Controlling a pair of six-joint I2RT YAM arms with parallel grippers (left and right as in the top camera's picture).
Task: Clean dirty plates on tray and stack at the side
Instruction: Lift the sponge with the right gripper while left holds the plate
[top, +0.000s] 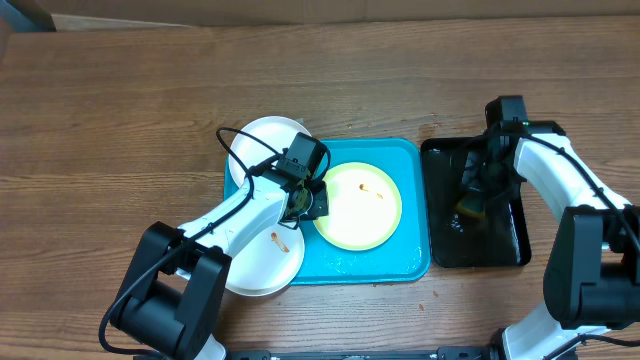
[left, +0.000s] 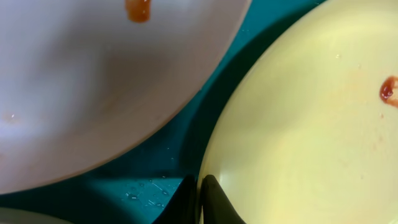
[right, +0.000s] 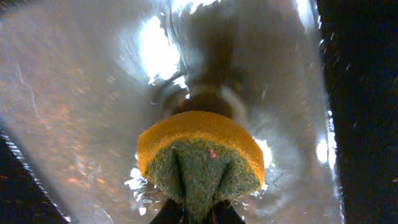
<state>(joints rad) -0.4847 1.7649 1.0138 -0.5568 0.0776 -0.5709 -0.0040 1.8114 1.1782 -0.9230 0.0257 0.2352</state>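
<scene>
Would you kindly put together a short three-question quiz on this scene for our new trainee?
1. True or false: the yellow plate lies inside the blue tray.
2. What does the right tool hold? A) a sponge B) a fork C) a cup
3. How many white plates show in the overhead view?

Key: 1 true. 2 A; the sponge is pinched and bent between the fingers. 3 two, both at the tray's left edge, one far and one near.
</scene>
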